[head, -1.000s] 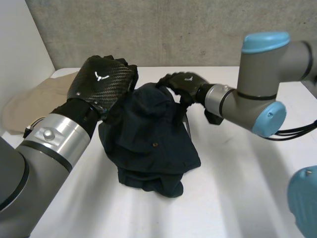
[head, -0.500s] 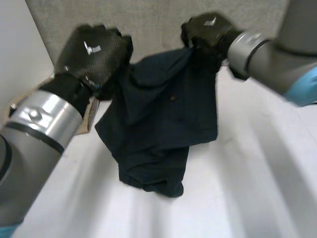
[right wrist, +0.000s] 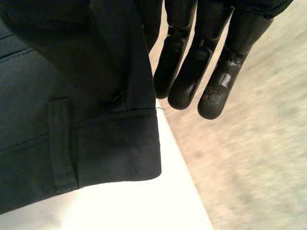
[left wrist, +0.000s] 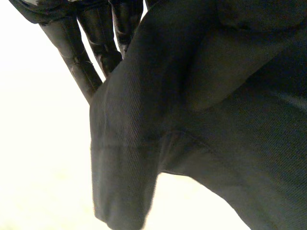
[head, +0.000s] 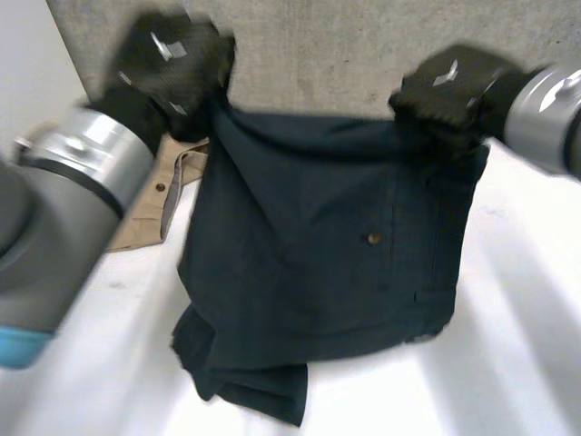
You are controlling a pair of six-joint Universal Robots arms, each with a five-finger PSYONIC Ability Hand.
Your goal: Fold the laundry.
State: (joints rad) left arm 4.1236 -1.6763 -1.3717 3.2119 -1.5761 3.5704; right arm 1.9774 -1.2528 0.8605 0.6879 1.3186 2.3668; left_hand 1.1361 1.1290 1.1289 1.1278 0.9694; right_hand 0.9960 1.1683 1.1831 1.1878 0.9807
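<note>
A dark navy garment with a small button hangs spread between my two hands above the white table. My left hand grips its upper corner on the left, my right hand the upper corner on the right. The lower end is bunched and hangs clear of the table. In the left wrist view the cloth drapes beside my left hand's fingers. In the right wrist view a hemmed edge with a belt loop hangs next to my right hand's fingers.
A beige garment lies on the table at the left, behind the dark one. A grey concrete wall stands close behind both hands. A white side wall closes the left.
Both hands have risen and moved apart, lifting the dark garment off the table and stretching it out flat between them. The right hand closed on it.
</note>
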